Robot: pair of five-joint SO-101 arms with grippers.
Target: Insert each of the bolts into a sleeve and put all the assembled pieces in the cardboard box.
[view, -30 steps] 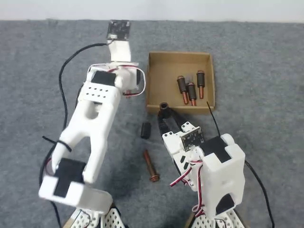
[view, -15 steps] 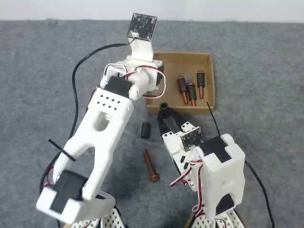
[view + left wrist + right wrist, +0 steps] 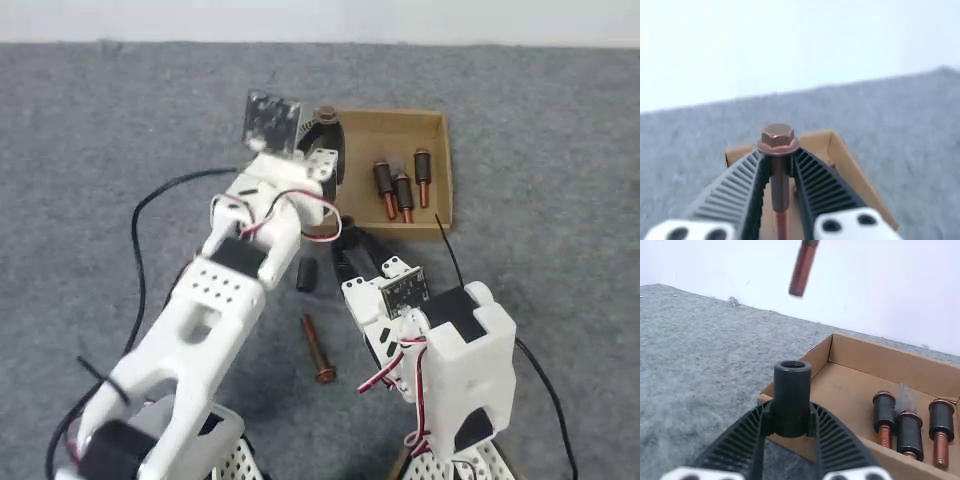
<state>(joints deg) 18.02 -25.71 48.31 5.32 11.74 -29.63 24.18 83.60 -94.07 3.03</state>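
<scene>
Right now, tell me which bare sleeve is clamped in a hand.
The sleeve standing upright in the right hand, beside the cardboard box. The other bare sleeve lies loose on the carpet, gripped by nothing.

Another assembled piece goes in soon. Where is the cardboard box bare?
The cardboard box floor is bare between its left wall and the three assembled pieces; its right side is crowded. On the carpet before it lie a loose sleeve and loose bolt.
</scene>
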